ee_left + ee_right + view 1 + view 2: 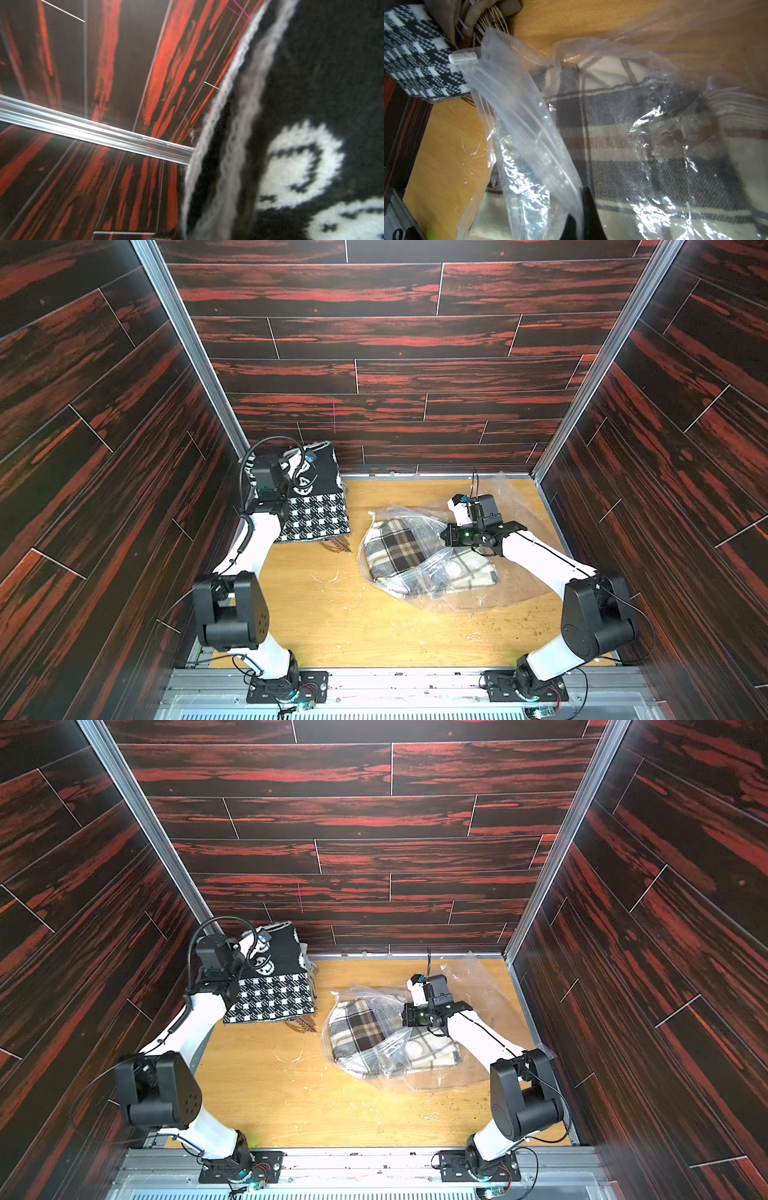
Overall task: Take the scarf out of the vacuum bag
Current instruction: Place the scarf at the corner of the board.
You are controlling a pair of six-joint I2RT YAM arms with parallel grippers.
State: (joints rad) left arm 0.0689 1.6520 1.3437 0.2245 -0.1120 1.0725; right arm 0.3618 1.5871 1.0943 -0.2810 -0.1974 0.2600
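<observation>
The plaid scarf (399,556) lies folded inside the vacuum bag (478,601), filling the bag's end toward our left arm, its long axis slanting across the bag. Our right gripper (445,536) sits over the bag's middle, just over the scarf, clamped on the bag's film by the zip strip (517,116). Our left gripper (297,475), well clear of the bag, appears clenched on a black-and-white knit scarf (316,518). We judge the right arm nearer.
</observation>
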